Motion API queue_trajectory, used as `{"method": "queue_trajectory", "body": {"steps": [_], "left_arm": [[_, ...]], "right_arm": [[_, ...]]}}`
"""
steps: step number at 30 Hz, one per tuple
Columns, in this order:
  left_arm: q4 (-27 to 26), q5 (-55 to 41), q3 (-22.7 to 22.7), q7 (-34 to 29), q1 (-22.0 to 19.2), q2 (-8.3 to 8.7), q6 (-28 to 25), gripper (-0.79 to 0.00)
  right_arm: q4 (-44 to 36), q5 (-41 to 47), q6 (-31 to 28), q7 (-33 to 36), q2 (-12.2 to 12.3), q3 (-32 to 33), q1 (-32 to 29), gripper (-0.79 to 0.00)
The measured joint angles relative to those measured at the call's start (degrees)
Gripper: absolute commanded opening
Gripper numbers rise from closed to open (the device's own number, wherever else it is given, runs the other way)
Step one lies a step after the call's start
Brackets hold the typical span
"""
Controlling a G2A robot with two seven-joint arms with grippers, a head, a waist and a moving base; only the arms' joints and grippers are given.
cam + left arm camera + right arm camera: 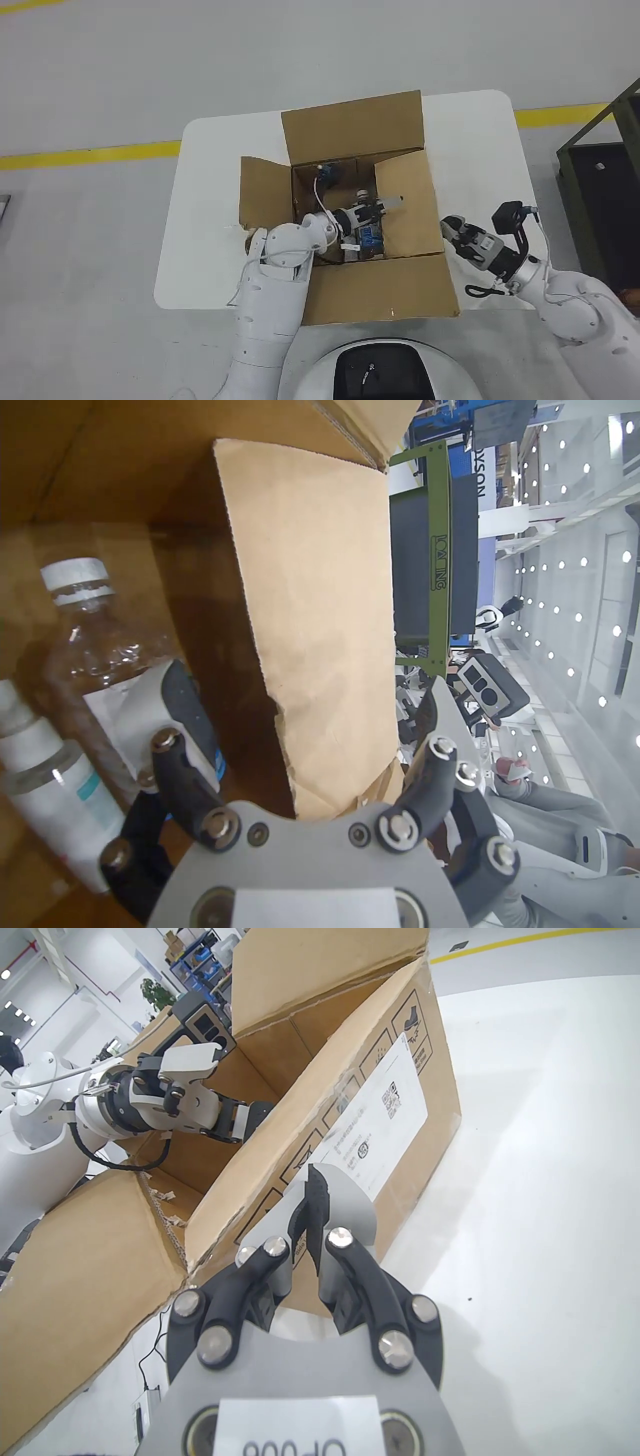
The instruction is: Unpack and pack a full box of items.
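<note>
A brown cardboard box (355, 130) is sitting on a white rounded table (215, 200). A clear plastic bottle (100, 650) is resting inside beside the left gripper (390, 206), and the right gripper (452, 228) is hanging outside, rightward.

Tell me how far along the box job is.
Done: three box flaps are open. In hand: nothing; the left jaws are open inside the box beside a clear bottle, the right jaws shut outside it. Left: that bottle and a white-labelled bottle sit in the box, so unpacking and repacking remain.

I am counting one box (352, 125) and one table (215, 210). I am seeing one clear bottle (95, 640), one white bottle (45, 790).
</note>
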Motion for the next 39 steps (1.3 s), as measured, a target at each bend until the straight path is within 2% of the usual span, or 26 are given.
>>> {"method": "queue_trajectory", "body": {"steps": [7, 14, 15, 16, 17, 18, 19, 20, 24, 28, 35, 39], "left_arm": [[2.1, -2.8, 1.5, 0.1, -1.6, 0.24, -0.2, 0.0], [0.4, -16.8, -0.1, -1.1, -1.3, 0.33, -2.4, 0.0], [0.0, -18.4, -0.5, -1.1, -1.2, 0.41, -2.6, 0.0], [-0.6, -19.7, -0.7, -1.2, -1.1, 0.49, -2.8, 0.0], [-1.5, -21.2, -0.8, -1.6, -1.0, 0.58, -2.9, 0.0], [-2.1, -22.3, -0.7, -2.0, -1.0, 0.61, -3.0, 0.0], [-2.7, -23.6, -0.5, -2.3, -1.0, 0.62, -3.0, 0.0], [-3.4, -25.0, 0.0, -2.8, -1.2, 0.61, -3.0, 0.0], [-4.8, -27.2, 3.1, -4.2, -3.3, 0.4, -3.5, 0.0], [-3.5, -26.7, 7.8, -5.2, -6.8, -0.06, -3.9, 0.0], [3.8, -27.6, 15.5, -4.1, -13.4, -1.45, -5.2, 0.0], [7.8, -27.4, 18.0, -3.8, -15.6, -1.92, -5.8, 0.0]], "right_arm": [[-0.1, 0.2, 0.0, 0.4, 0.0, -0.2, 0.5, -0.785], [-0.2, 0.3, -0.1, 0.6, 0.0, -0.2, 0.8, -0.785], [-0.3, 0.4, -0.1, 0.6, 0.0, -0.1, 0.8, -0.767], [-0.3, 0.8, 0.0, 0.5, 0.0, 0.1, 0.8, -0.6], [-0.4, 1.5, 0.3, 0.3, 0.0, 0.4, 0.7, -0.483], [-0.3, 2.6, 0.7, 0.0, -0.1, 0.7, 0.5, -0.117], [-0.3, 4.2, 1.2, -0.1, -0.1, 1.0, 0.4, -0.022], [-0.3, 6.9, 2.1, -0.1, -0.1, 1.5, 0.3, 0.0], [-1.1, 19.0, 6.3, 2.1, -0.2, 3.9, 0.0, 0.0], [-2.8, 32.4, 10.8, 7.3, 0.0, 7.1, -0.6, 0.0], [-3.0, 53.4, 13.0, 13.0, 0.1, 12.5, -1.4, 0.0], [-3.0, 56.0, 13.6, 15.2, 0.3, 14.3, -1.6, 0.0]]}}
